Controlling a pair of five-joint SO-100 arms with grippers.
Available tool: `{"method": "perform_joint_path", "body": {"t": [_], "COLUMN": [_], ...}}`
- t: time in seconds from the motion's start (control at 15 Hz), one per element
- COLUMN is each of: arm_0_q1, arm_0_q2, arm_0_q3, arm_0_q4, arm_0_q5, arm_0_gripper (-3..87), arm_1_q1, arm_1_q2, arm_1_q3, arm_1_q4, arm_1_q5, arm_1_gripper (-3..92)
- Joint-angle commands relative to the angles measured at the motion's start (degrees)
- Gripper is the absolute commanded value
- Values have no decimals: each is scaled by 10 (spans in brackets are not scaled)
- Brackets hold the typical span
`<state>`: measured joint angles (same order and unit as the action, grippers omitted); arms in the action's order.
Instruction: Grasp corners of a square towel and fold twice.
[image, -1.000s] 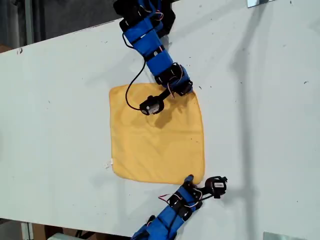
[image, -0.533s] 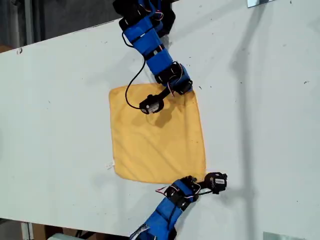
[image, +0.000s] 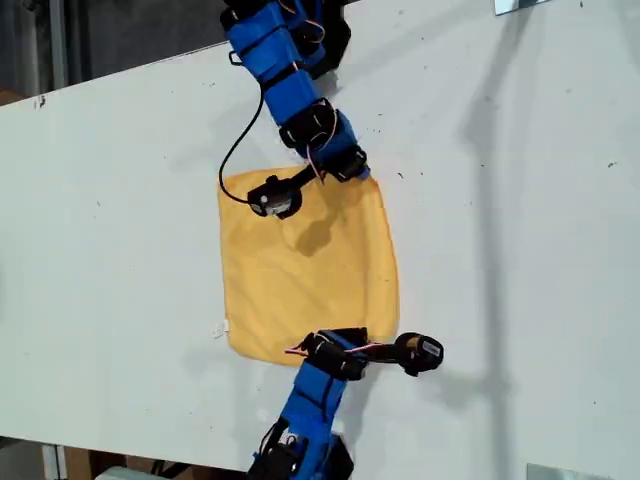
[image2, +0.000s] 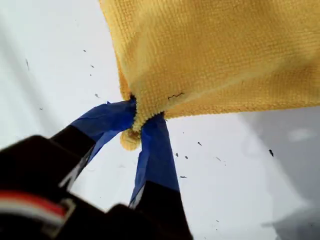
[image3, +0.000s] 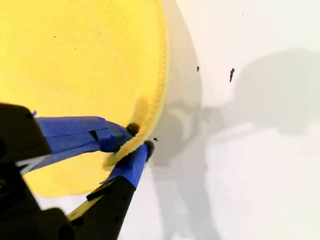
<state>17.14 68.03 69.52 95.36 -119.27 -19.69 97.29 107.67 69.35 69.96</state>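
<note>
While pinched, square towel (image: 305, 270) corners (image2: 131, 139) between end effectors

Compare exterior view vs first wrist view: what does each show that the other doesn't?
Exterior view only: the whole square towel on the white table, both blue arms, the tiny white tag at the towel's edge, and which sides the arms reach in from.

First wrist view only: the grip itself. My first gripper has its blue-taped jaws pinched on a corner, the hem bunched between them and poking out below, cloth lifted off the table.

Both: yellow-orange towel, white table.
</note>
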Motion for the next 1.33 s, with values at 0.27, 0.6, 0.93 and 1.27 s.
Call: {"method": "perform_joint_path", "body": {"t": [0.27,0.6,0.93,1.27], "arm_0_q1": [-149,-369,-626,-803], "arm_0_q2": [221,415,481,367], "arm_0_q3": [23,179,185,209], "arm_0_q4": [2,-89,-123,-276], "arm_0_q5": [234,439,591,682], "arm_0_gripper": [-4,-4,-4,-4], "arm_1_q1": [117,373,561,681], "arm_1_q2": [162,199,184,60], "arm_1_q3": [-11,-152,-192,-182], "arm_1_q4": [49,142,113,-100], "arm_1_q5": [-77,-258,-340,-420], "arm_1_gripper": [-1,-1,-1,-1]}}
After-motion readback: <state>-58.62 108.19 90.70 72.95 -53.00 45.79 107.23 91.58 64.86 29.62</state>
